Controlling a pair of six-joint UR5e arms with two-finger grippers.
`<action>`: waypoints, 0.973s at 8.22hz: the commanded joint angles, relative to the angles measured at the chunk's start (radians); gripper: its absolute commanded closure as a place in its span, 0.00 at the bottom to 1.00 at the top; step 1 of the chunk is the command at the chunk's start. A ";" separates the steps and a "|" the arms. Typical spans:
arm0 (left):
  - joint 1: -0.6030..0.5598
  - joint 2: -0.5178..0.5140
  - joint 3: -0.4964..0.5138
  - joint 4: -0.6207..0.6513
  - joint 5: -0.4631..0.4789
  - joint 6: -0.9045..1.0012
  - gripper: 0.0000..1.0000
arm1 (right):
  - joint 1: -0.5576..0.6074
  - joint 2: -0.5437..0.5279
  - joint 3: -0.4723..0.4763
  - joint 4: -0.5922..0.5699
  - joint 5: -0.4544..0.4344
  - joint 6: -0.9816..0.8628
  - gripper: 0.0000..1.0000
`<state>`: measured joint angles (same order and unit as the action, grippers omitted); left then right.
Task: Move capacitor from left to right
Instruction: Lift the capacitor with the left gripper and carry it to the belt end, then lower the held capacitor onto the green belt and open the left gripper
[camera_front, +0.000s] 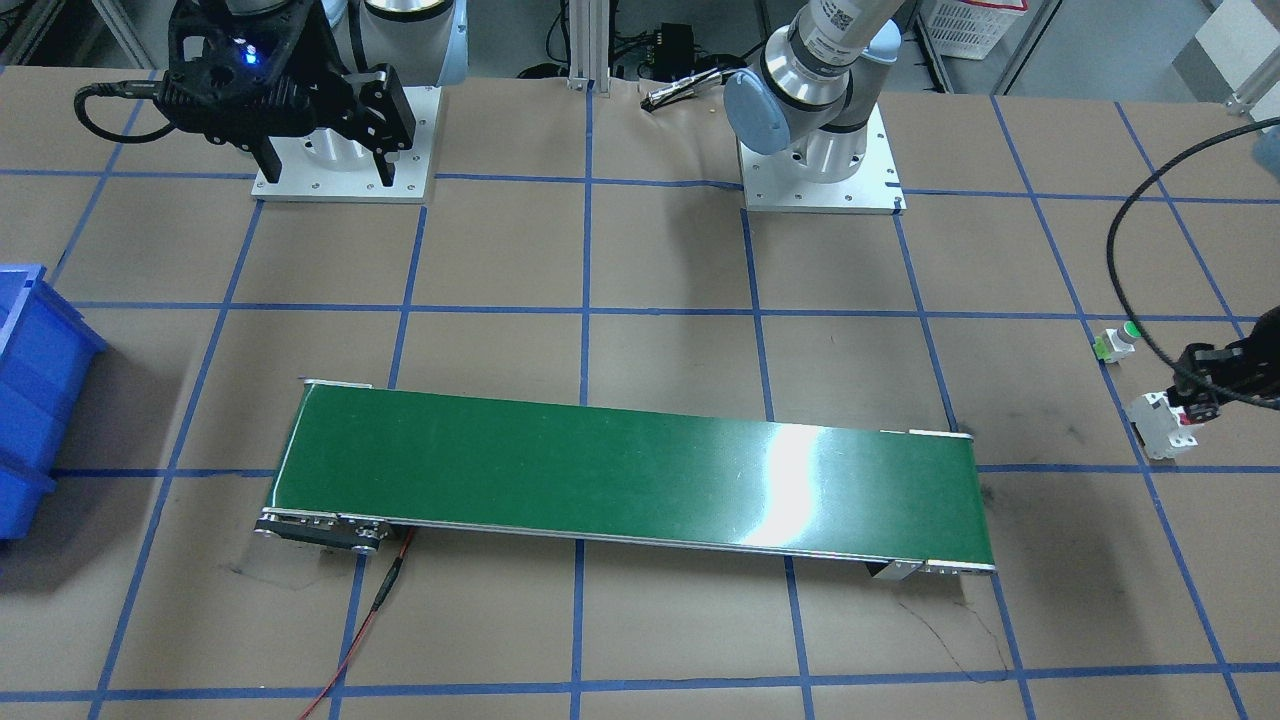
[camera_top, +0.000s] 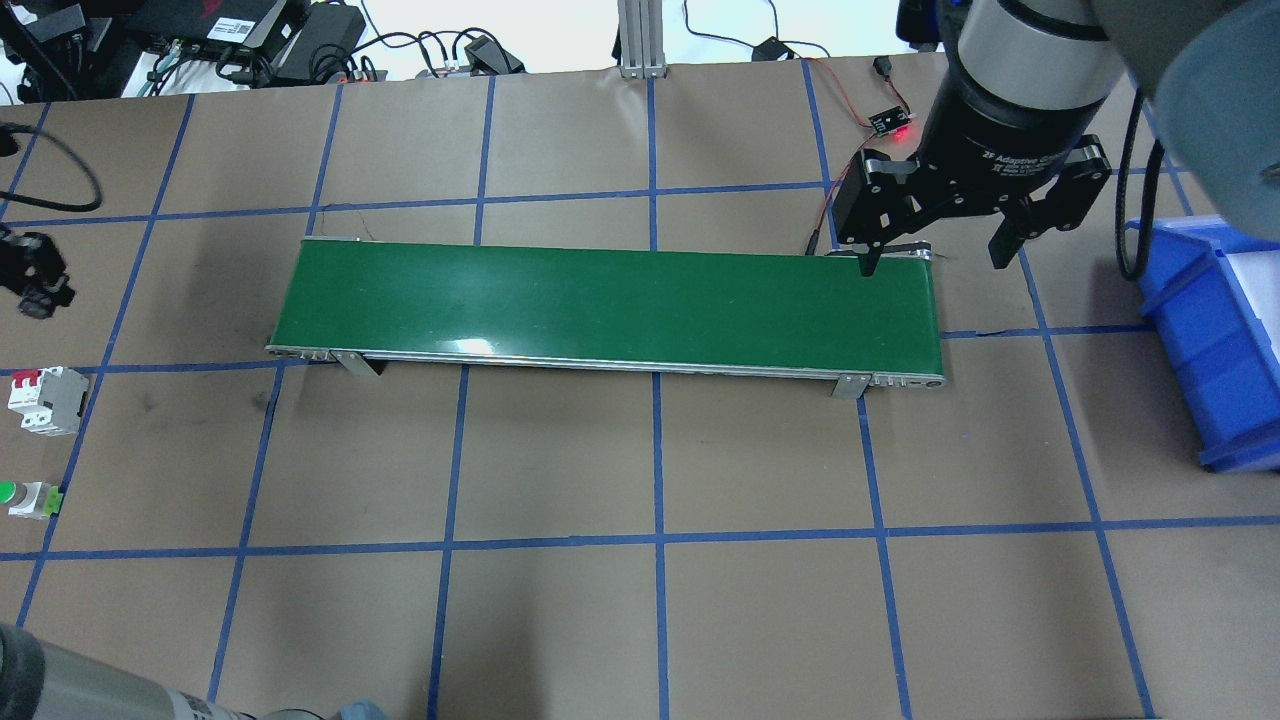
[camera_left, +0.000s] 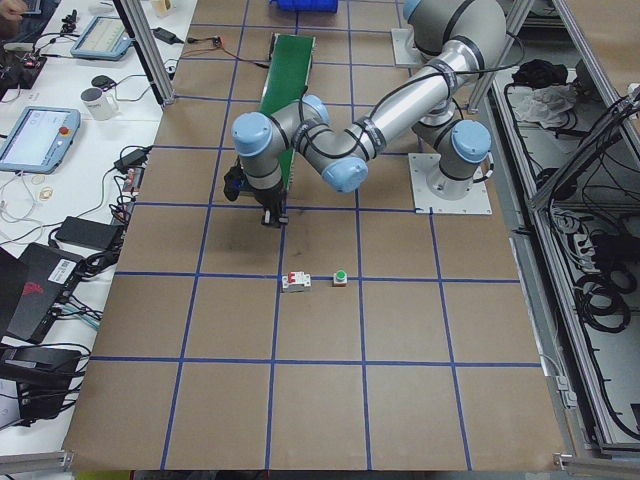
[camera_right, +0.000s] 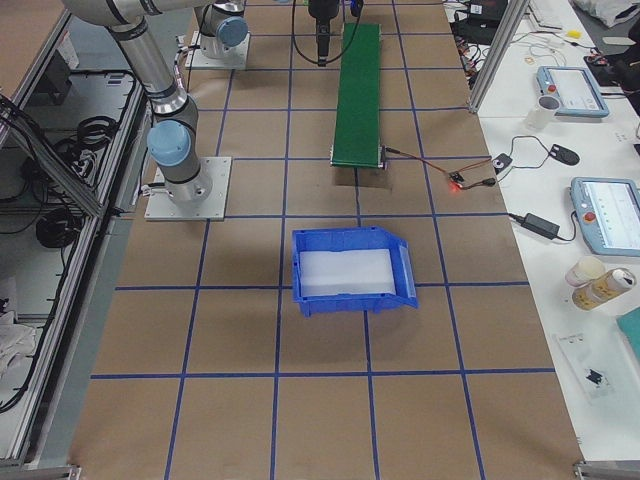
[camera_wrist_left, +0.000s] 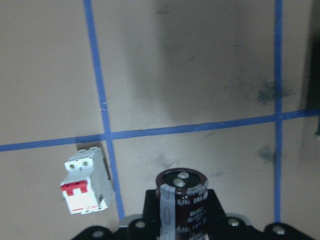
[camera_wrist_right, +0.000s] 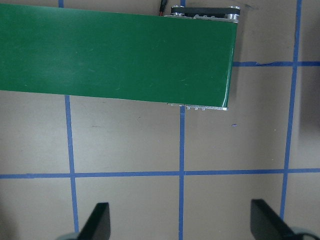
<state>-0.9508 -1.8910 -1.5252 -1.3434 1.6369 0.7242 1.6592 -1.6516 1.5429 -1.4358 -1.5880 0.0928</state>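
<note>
Closest to the lens, in the left wrist view, is the one capacitor (camera_wrist_left: 182, 200). It is a black cylinder with a silvery stripe, end-on with two terminals showing. It is pinched in the left gripper (camera_front: 1205, 382) and held clear of the paper-covered table (camera_top: 560, 620). The fingers are mostly hidden behind it, so the exact gap cannot be told.

There are two grippers. The right gripper (camera_top: 935, 262) is spread wide. Its two fingers (camera_wrist_right: 100, 222) stand far apart at the bottom of its wrist view, with nothing between them and nothing touched. It hangs above the table.

By size, the other things are one of each:
- **Conveyor belt** (camera_top: 600, 300): green. One end lies just ahead of the right gripper's fingers in that wrist view. The other end lies toward the left gripper but apart from it.
- **Blue bin** (camera_top: 1205, 350): it sits near the right gripper on its outer side, well apart from the left gripper.
- **Circuit breaker** (camera_wrist_left: 85, 187): white with red switches. It lies on the table just beside the left gripper, on the robot's side, and is not touched.
- **Push button** (camera_top: 25, 498): white with a green top. It lies beyond the breaker from the left gripper, apart from both.
</note>
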 joint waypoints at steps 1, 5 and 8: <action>-0.257 -0.014 -0.003 0.010 -0.008 -0.254 1.00 | 0.001 0.001 0.003 0.009 -0.004 0.002 0.00; -0.333 -0.080 -0.016 0.116 -0.009 -0.260 1.00 | 0.002 -0.004 0.031 0.023 0.006 0.005 0.00; -0.402 -0.119 -0.015 0.148 -0.012 -0.337 1.00 | 0.001 0.004 0.031 -0.006 0.011 0.001 0.00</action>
<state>-1.3070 -1.9914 -1.5364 -1.2108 1.6267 0.4451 1.6603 -1.6511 1.5733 -1.4234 -1.5863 0.0965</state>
